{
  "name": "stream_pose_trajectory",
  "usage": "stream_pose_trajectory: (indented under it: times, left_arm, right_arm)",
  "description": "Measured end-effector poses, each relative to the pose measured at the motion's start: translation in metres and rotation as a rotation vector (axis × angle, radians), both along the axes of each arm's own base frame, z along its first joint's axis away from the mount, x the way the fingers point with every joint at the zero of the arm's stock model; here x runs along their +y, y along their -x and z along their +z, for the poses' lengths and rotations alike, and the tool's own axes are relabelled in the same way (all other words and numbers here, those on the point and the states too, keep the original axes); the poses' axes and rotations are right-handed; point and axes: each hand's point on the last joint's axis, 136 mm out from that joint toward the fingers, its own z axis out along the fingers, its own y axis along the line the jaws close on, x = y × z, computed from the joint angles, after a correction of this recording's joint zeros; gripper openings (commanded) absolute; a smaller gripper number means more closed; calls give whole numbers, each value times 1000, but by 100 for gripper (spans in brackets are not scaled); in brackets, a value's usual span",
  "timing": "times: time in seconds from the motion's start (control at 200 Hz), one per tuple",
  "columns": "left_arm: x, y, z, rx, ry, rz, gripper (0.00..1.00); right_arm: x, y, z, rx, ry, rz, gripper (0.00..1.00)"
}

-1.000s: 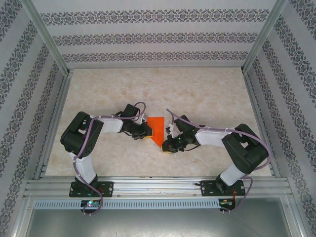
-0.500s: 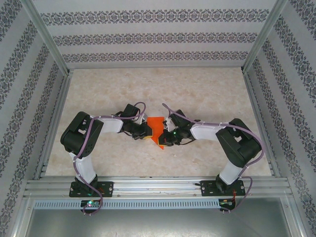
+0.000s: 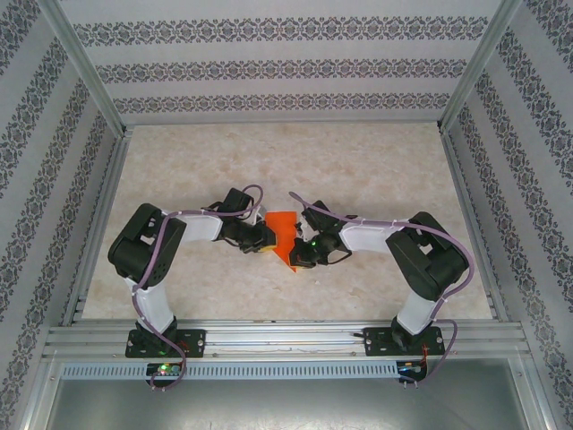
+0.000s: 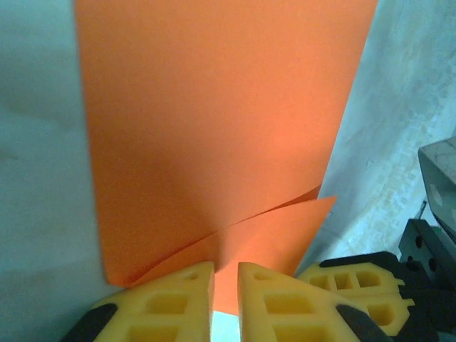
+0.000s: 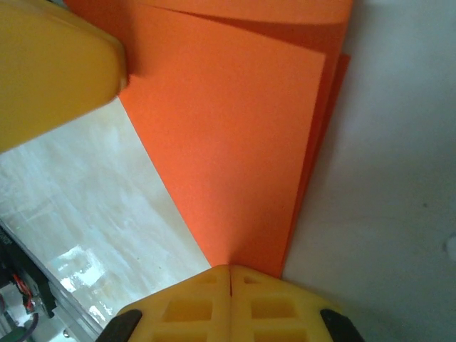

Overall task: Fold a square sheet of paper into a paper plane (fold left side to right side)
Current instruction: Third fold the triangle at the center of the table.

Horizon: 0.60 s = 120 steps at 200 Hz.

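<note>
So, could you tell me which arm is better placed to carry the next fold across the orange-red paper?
Probably the right arm: its jaws are shut on the pointed corner of the folded orange-red paper sheet, while the left arm has its jaws slightly apart at the edge.

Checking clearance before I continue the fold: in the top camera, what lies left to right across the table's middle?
left arm's elbow → left gripper → orange paper → right gripper → right arm's elbow
</note>
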Motion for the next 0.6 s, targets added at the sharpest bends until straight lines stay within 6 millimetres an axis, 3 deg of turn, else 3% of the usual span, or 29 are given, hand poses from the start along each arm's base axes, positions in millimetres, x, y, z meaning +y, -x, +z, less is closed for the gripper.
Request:
stream_pose_trajectory:
  times: [0.305,0.6]
  left_arm:
    - [3,2,44,-120,32,8,16]
    - [-21,28,34,-81,56,-72,15]
  right_arm:
    - [-4,0,-1,-7,54,-6,0]
    - [-6,-1,-1,-18,84,-11,0]
